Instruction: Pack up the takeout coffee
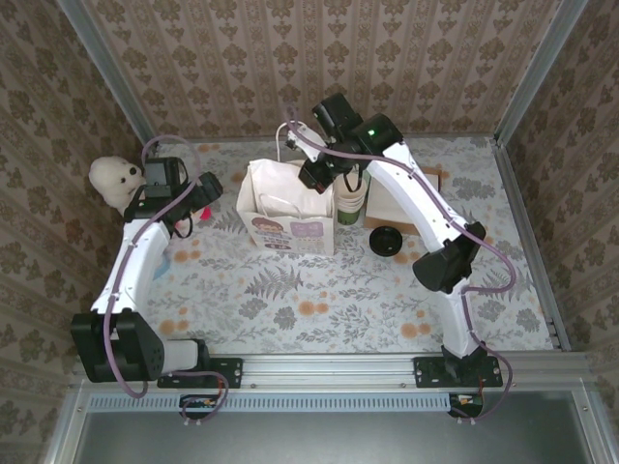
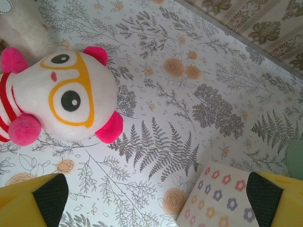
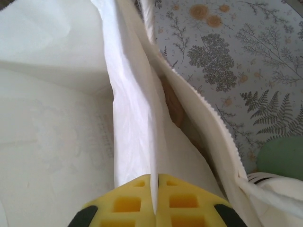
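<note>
takeout coffee (image 1: 363, 180) mostly hidden behind right arm (image 1: 416, 208) in top view: only dark-green sliver shows beside stack of cream cups (image 1: 352, 203), lid hard to make out. right wrist view: green rounded patch (image 3: 281, 156) at lower right, cut off by frame, cannot tell what. right gripper (image 3: 155, 188) fully closed, pinching thin wall of white paper bag (image 3: 137, 104). left gripper (image 2: 156, 208) spread wide, holding nothing, above table (image 2: 189, 123) near plush toy (image 2: 66, 101). coffee outside bag, just right of right gripper, well apart from left gripper.
</note>
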Controlling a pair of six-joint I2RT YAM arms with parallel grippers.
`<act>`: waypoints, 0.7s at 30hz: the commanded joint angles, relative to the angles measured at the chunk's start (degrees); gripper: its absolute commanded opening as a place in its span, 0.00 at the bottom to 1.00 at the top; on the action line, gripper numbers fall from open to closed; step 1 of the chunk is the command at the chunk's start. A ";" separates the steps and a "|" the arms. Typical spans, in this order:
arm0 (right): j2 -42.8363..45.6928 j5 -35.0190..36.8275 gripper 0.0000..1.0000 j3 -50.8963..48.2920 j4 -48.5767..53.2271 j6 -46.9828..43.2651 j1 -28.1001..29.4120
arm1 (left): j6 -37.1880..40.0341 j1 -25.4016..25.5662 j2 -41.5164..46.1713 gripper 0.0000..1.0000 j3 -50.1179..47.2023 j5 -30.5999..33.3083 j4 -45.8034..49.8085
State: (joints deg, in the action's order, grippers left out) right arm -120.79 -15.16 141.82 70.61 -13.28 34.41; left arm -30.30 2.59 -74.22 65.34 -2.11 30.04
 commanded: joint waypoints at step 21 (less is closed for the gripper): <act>-5.31 1.18 0.16 -1.19 6.97 -10.01 1.88 | -5.57 8.68 -6.56 1.00 2.91 -2.70 -1.33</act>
State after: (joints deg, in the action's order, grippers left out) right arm -126.39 -11.25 140.79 74.32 -19.64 35.92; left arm -34.70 10.59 -81.06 66.04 -5.63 29.54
